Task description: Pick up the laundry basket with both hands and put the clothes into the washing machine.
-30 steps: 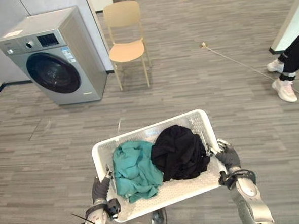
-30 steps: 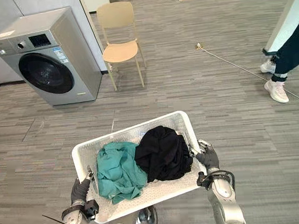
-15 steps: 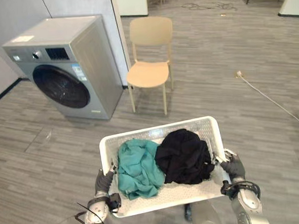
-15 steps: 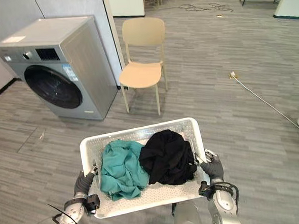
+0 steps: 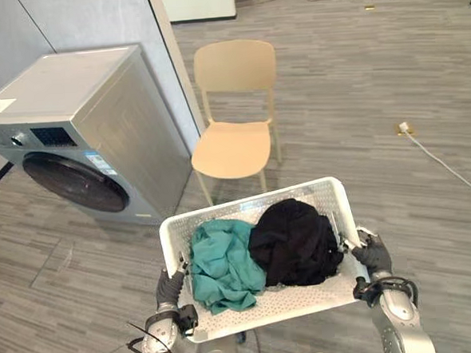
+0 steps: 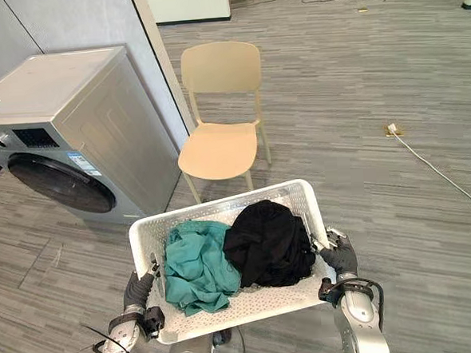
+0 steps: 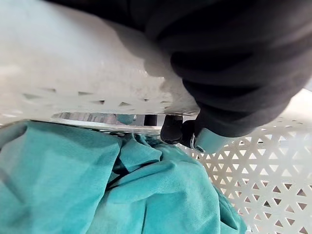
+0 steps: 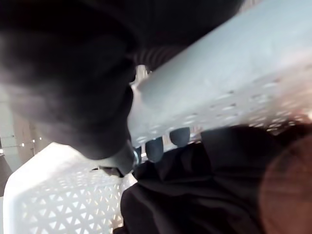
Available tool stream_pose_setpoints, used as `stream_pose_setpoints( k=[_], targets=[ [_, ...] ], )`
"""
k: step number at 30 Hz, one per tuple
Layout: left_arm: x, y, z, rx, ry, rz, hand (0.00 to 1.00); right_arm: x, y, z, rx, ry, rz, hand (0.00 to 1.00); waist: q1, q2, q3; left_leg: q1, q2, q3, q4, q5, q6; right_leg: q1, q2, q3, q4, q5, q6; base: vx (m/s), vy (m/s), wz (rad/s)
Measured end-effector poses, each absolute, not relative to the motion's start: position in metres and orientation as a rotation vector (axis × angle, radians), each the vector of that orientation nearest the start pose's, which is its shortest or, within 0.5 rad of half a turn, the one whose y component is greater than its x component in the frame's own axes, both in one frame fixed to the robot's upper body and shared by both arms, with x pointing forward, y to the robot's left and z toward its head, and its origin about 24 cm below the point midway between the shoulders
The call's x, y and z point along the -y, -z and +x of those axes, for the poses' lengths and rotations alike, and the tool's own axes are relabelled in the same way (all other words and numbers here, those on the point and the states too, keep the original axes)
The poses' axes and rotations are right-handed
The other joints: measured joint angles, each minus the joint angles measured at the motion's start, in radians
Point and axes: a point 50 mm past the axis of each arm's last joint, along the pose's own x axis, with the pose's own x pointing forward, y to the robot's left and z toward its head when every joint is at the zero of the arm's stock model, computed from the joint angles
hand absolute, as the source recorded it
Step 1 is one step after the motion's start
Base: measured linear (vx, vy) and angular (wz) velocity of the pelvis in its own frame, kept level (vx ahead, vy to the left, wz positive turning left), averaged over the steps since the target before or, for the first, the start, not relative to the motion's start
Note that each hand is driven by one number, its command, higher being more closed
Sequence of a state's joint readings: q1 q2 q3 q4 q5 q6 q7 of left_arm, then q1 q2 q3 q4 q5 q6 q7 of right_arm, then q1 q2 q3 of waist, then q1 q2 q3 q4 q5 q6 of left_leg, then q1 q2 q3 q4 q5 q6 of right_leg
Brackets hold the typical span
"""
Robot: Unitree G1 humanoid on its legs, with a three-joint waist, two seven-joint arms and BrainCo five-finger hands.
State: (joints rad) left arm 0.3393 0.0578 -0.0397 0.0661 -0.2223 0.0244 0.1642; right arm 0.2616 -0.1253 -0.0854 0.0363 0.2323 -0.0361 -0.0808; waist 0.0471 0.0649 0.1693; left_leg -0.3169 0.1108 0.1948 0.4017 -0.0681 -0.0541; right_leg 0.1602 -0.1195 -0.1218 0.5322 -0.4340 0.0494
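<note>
I carry a white perforated laundry basket [image 5: 177, 228] off the floor in front of me. A teal garment [image 5: 221, 261] lies in its left half and a black garment [image 5: 294, 241] in its right half. My left hand [image 5: 169, 287] is curled round the basket's left rim, fingertips [image 7: 171, 130] hooked through the handle slot above the teal cloth [image 7: 73, 185]. My right hand [image 5: 373, 256] grips the right rim, fingertips [image 8: 155, 146] through the slot beside the black cloth [image 8: 204, 185]. The grey washing machine [image 5: 73, 130] stands at the left, its dark round door [image 5: 74, 181] closed.
A beige chair [image 5: 236, 124] stands straight ahead, just beyond the basket and right of the machine. A grey wall panel [image 5: 98, 21] rises behind the machine. A white cable with a plug [image 5: 406, 128] lies on the wood floor at the right.
The camera has moved forward and turned: the machine and chair appear nearer and larger, the machine further left. The person's shoe at the right has left the picture. Both hands keep their grip.
</note>
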Motion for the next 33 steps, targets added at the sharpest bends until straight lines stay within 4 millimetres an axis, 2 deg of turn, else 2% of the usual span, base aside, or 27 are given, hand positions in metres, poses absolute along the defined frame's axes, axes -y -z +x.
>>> stream_pose_setpoints(
  k=[1, 2, 3, 4, 5, 6, 7, 9, 10, 11, 12, 13, 14, 15, 17, 18, 19, 20, 22, 24, 26, 28, 29, 30, 31, 32, 33],
  targets=[
    [-0.182, 0.048, 0.158, -0.447, -0.252, -0.124, 1.0, 0.212, 0.018, 0.185, -0.254, 0.254, 0.092, 1.0, -0.005, -0.054, -0.012, 0.034, -0.063, 0.022, 0.076, -0.035, 0.051, -0.125, -0.111, 0.031, 0.36, 0.066, -0.005, 0.66, 0.271, -0.13],
    [-0.183, 0.048, 0.158, -0.449, -0.252, -0.119, 1.0, 0.211, 0.02, 0.184, -0.261, 0.254, 0.098, 1.0, -0.006, -0.069, -0.012, 0.045, -0.077, 0.03, 0.085, -0.053, 0.06, -0.149, -0.133, 0.036, 0.418, 0.1, -0.019, 0.66, 0.233, 0.12],
    [-0.186, 0.05, 0.156, -0.468, -0.243, -0.101, 1.0, 0.209, 0.029, 0.179, -0.301, 0.264, 0.116, 1.0, -0.012, -0.118, -0.017, 0.097, -0.131, 0.042, 0.101, -0.111, 0.081, -0.217, -0.218, 0.028, 0.59, 0.313, -0.094, 0.68, 0.168, 0.2],
    [-0.185, 0.053, 0.153, -0.495, -0.239, -0.09, 1.0, 0.21, 0.037, 0.176, -0.339, 0.272, 0.118, 1.0, -0.024, -0.112, -0.028, 0.157, -0.147, 0.027, 0.077, -0.133, 0.084, -0.233, -0.247, 0.01, 0.632, 0.533, -0.139, 0.7, 0.161, 0.21],
    [-0.187, 0.054, 0.15, -0.506, -0.239, -0.079, 1.0, 0.21, 0.04, 0.175, -0.354, 0.275, 0.121, 1.0, -0.034, -0.1, -0.033, 0.209, -0.145, 0.014, 0.045, -0.152, 0.092, -0.263, -0.242, 0.01, 0.685, 0.503, -0.137, 0.82, 0.181, 0.2],
    [-0.189, 0.053, 0.151, -0.5, -0.245, -0.071, 1.0, 0.206, 0.04, 0.176, -0.344, 0.269, 0.132, 1.0, -0.035, -0.081, -0.03, 0.265, -0.132, -0.012, 0.003, -0.168, 0.092, -0.324, -0.206, -0.006, 0.722, 0.377, -0.108, 0.53, 0.117, 0.19],
    [-0.191, 0.052, 0.152, -0.494, -0.246, -0.066, 1.0, 0.204, 0.039, 0.176, -0.341, 0.27, 0.137, 1.0, -0.037, -0.072, -0.029, 0.292, -0.124, -0.027, -0.021, -0.171, 0.092, -0.351, -0.183, -0.019, 0.713, 0.322, -0.092, 0.77, 0.12, 0.27],
    [-0.193, 0.049, 0.157, -0.477, -0.241, -0.053, 1.0, 0.203, 0.038, 0.178, -0.33, 0.263, 0.139, 1.0, -0.037, -0.038, -0.023, 0.411, -0.088, -0.062, -0.13, -0.17, 0.091, -0.456, -0.088, -0.077, 0.528, 0.194, -0.053, 0.66, 0.02, 0.27],
    [-0.194, 0.048, 0.158, -0.472, -0.242, -0.053, 1.0, 0.203, 0.037, 0.18, -0.323, 0.26, 0.14, 1.0, -0.038, -0.03, -0.025, 0.447, -0.075, -0.062, -0.157, -0.17, 0.091, -0.479, -0.057, -0.107, 0.371, 0.187, -0.048, 0.58, -0.041, 0.28],
    [-0.194, 0.047, 0.159, -0.464, -0.242, -0.052, 1.0, 0.202, 0.035, 0.182, -0.314, 0.254, 0.142, 1.0, -0.038, -0.019, -0.017, 0.494, -0.073, -0.062, -0.179, -0.173, 0.086, -0.492, -0.035, -0.123, 0.129, 0.21, -0.027, 0.61, -0.075, 0.27],
    [-0.194, 0.047, 0.16, -0.461, -0.242, -0.052, 1.0, 0.202, 0.034, 0.183, -0.309, 0.253, 0.141, 1.0, -0.039, -0.022, -0.018, 0.517, -0.071, -0.061, -0.188, -0.185, 0.066, -0.497, -0.021, -0.117, 0.014, 0.246, -0.017, 0.76, -0.118, 0.49],
    [-0.195, 0.045, 0.162, -0.451, -0.243, -0.046, 1.0, 0.201, 0.033, 0.18, -0.308, 0.256, 0.142, 1.0, -0.047, -0.049, -0.035, 0.561, -0.082, -0.066, -0.194, -0.234, 0.014, -0.492, -0.001, -0.077, -0.225, 0.438, -0.026, 0.65, -0.124, 0.63],
    [-0.196, 0.045, 0.162, -0.45, -0.243, -0.044, 1.0, 0.201, 0.034, 0.179, -0.31, 0.252, 0.14, 1.0, -0.063, -0.053, -0.041, 0.578, -0.085, -0.09, -0.189, -0.258, 0.001, -0.489, -0.003, -0.062, -0.207, 0.547, -0.058, 0.65, -0.139, 0.64],
    [-0.188, 0.049, 0.163, -0.458, -0.25, -0.072, 1.0, 0.205, 0.033, 0.181, -0.308, 0.259, 0.12, 1.0, -0.064, 0.001, -0.043, 0.593, -0.037, -0.12, -0.159, -0.275, -0.013, -0.498, 0.02, -0.077, -0.117, 0.484, -0.093, 0.51, -0.116, 0.34],
    [-0.186, 0.049, 0.164, -0.455, -0.261, -0.08, 1.0, 0.207, 0.029, 0.187, -0.295, 0.248, 0.103, 1.0, -0.061, 0.027, -0.042, 0.544, -0.001, -0.125, 0.015, -0.257, -0.032, -0.486, 0.037, -0.093, -0.063, 0.394, -0.105, 0.58, -0.169, 0.01],
    [-0.185, 0.049, 0.164, -0.454, -0.265, -0.084, 1.0, 0.208, 0.029, 0.187, -0.296, 0.248, 0.1, 1.0, -0.061, 0.039, -0.036, 0.5, 0.021, -0.12, 0.147, -0.22, -0.033, -0.455, 0.056, -0.102, -0.053, 0.364, -0.117, 0.69, -0.243, -0.09],
    [-0.185, 0.049, 0.163, -0.458, -0.266, -0.089, 1.0, 0.209, 0.029, 0.186, -0.299, 0.251, 0.091, 1.0, -0.061, 0.053, -0.02, 0.429, 0.075, -0.091, 0.362, -0.088, -0.004, -0.381, 0.085, -0.111, -0.081, 0.337, -0.132, 0.56, -0.203, -0.17],
    [-0.185, 0.05, 0.161, -0.462, -0.266, -0.09, 1.0, 0.208, 0.028, 0.185, -0.296, 0.249, 0.092, 1.0, -0.052, 0.052, -0.01, 0.383, 0.128, -0.055, 0.526, 0.0, 0.03, -0.318, 0.107, -0.106, -0.124, 0.324, -0.138, 0.42, -0.139, -0.28],
    [-0.185, 0.05, 0.161, -0.458, -0.264, -0.091, 1.0, 0.209, 0.026, 0.184, -0.284, 0.262, 0.081, 1.0, -0.037, 0.054, -0.006, 0.265, 0.213, 0.029, 0.78, -0.025, 0.07, -0.2, 0.136, -0.081, -0.225, 0.323, -0.141, 0.47, -0.101, -0.41],
    [-0.183, 0.05, 0.162, -0.457, -0.262, -0.099, 1.0, 0.21, 0.026, 0.181, -0.284, 0.273, 0.071, 1.0, -0.034, 0.037, 0.005, 0.214, 0.239, 0.094, 0.798, -0.049, 0.103, -0.126, 0.13, -0.06, -0.292, 0.323, -0.14, 0.48, -0.058, -0.32],
    [-0.181, 0.05, 0.162, -0.457, -0.262, -0.106, 1.0, 0.211, 0.026, 0.179, -0.286, 0.281, 0.071, 1.0, -0.034, 0.034, 0.007, 0.179, 0.237, 0.132, 0.705, -0.075, 0.093, -0.079, 0.119, -0.037, -0.337, 0.324, -0.138, 0.38, 0.014, -0.33],
    [-0.181, 0.05, 0.162, -0.458, -0.263, -0.107, 1.0, 0.211, 0.027, 0.179, -0.29, 0.282, 0.076, 1.0, -0.033, 0.03, 0.01, 0.153, 0.202, 0.138, 0.489, -0.103, 0.052, -0.063, 0.096, -0.01, -0.364, 0.326, -0.136, 0.31, 0.084, -0.34],
    [-0.181, 0.051, 0.161, -0.462, -0.262, -0.098, 1.0, 0.211, 0.03, 0.177, -0.306, 0.284, 0.077, 1.0, -0.034, 0.028, 0.011, 0.164, 0.152, 0.111, 0.295, -0.109, 0.034, -0.061, 0.077, -0.01, -0.363, 0.326, -0.136, 0.19, 0.102, -0.2],
    [-0.18, 0.051, 0.161, -0.463, -0.261, -0.095, 1.0, 0.212, 0.032, 0.176, -0.313, 0.288, 0.077, 1.0, -0.035, 0.031, 0.01, 0.186, 0.123, 0.091, 0.173, -0.098, 0.021, -0.063, 0.071, -0.011, -0.36, 0.325, -0.133, 0.21, 0.148, -0.28],
    [-0.179, 0.054, 0.159, -0.477, -0.263, -0.094, 1.0, 0.212, 0.034, 0.173, -0.325, 0.288, 0.077, 1.0, -0.033, 0.043, 0.006, 0.221, 0.094, 0.061, -0.034, 0.004, -0.008, -0.063, 0.069, -0.008, -0.354, 0.311, -0.096, 0.22, 0.181, -0.19],
    [-0.179, 0.056, 0.159, -0.487, -0.262, -0.092, 1.0, 0.213, 0.035, 0.171, -0.331, 0.288, 0.075, 1.0, -0.039, 0.065, -0.006, 0.226, 0.094, 0.051, -0.099, 0.067, -0.025, -0.063, 0.075, -0.008, -0.353, 0.285, -0.055, 0.28, 0.246, -0.07],
    [-0.18, 0.06, 0.16, -0.5, -0.26, -0.083, 1.0, 0.213, 0.04, 0.169, -0.353, 0.294, 0.078, 1.0, -0.051, 0.06, -0.006, 0.251, 0.08, 0.043, -0.149, 0.035, -0.03, -0.075, 0.063, -0.011, -0.346, 0.273, -0.037, 0.21, 0.216, 0.12]
  ],
)
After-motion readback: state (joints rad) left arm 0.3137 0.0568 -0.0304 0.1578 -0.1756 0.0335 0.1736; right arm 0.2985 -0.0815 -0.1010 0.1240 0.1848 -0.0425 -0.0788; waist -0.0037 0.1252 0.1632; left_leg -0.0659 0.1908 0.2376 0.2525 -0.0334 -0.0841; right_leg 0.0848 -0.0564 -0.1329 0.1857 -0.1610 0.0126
